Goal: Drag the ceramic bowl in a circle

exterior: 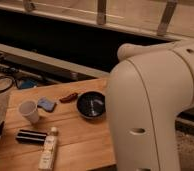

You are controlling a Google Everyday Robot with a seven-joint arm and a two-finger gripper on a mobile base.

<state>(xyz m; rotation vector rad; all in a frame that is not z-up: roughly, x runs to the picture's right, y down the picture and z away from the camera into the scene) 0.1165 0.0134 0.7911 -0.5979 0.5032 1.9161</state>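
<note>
- The ceramic bowl (91, 105) sits upright on the wooden tabletop (80, 140), toward its far right part, just beside the bulky white arm (150, 100) that fills the right of the view
- The claw is out of sight, so I cannot tell whether it is wide or narrow
- A small reddish-brown item (68, 97) lies just left of the bowl, near its rim
- Further left lie a blue pad (46, 104) and an upright white cup (29, 111)
- Nearer the front edge lie a black bar (31, 135) and a pale bottle (49, 148) on its side
</note>
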